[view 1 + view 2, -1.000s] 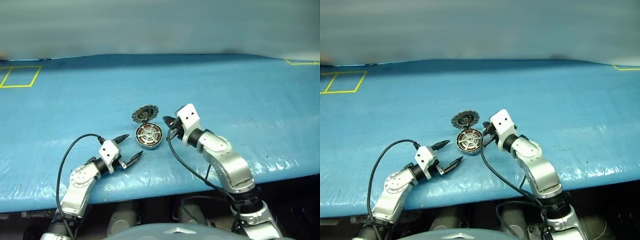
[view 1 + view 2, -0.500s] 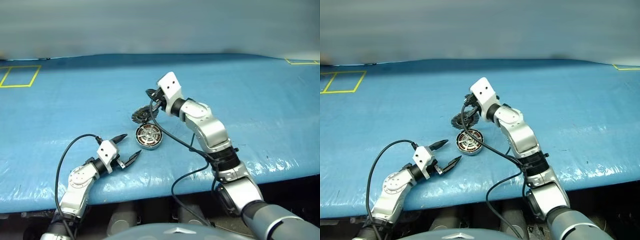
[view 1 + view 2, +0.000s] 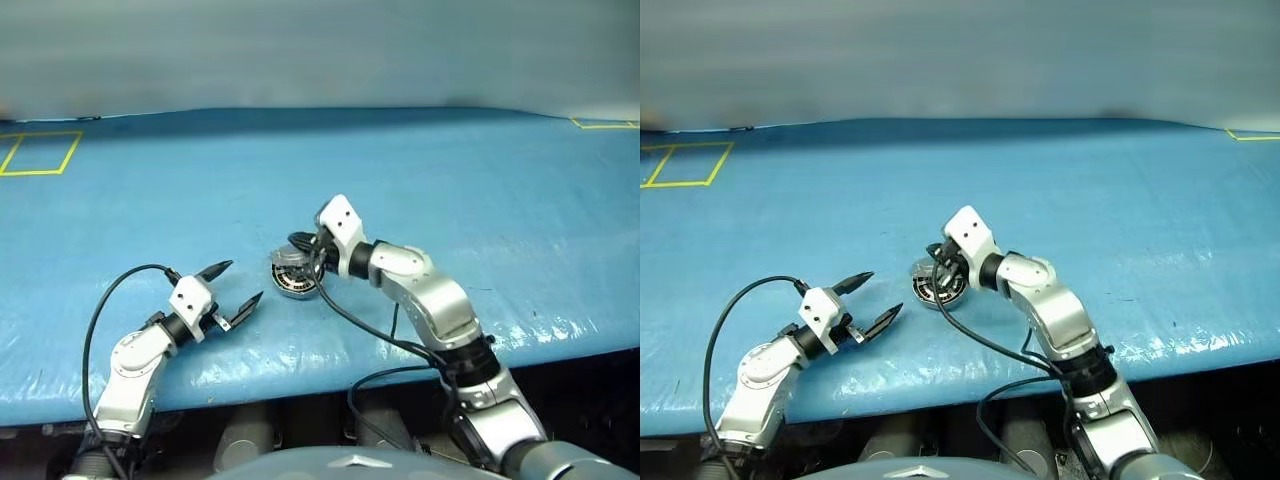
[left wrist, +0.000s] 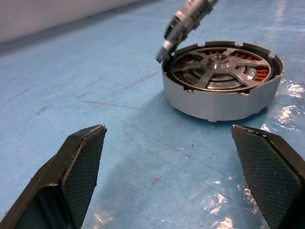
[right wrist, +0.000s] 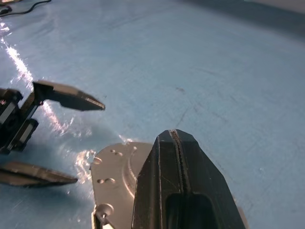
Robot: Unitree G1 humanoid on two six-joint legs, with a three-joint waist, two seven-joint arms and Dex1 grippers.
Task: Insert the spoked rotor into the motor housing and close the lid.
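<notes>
The motor housing (image 4: 224,102) sits on the blue table, grey outside with coppery windings inside. The spoked rotor (image 4: 213,72) lies inside it. The lid (image 3: 287,259) is hinged at the housing's far side and tilts down over it, part way closed, plain grey face (image 5: 116,176) upward. My right gripper (image 3: 301,250) is shut and rests its tips on the lid's outer face. To the left of the housing and nearer me, my left gripper (image 3: 227,287) is open with nothing between its fingers (image 4: 81,167). It is level and aimed at the housing.
The blue cover (image 3: 480,190) spreads wide around the housing. A yellow taped square (image 3: 40,152) marks the far left, and a yellow corner (image 3: 603,125) the far right. The table's front edge (image 3: 320,375) runs close below both arms.
The right arm swung over behind the lid and came down on it. The lid went from open with its toothed face showing to tilted over the housing. The left gripper drew off left.
</notes>
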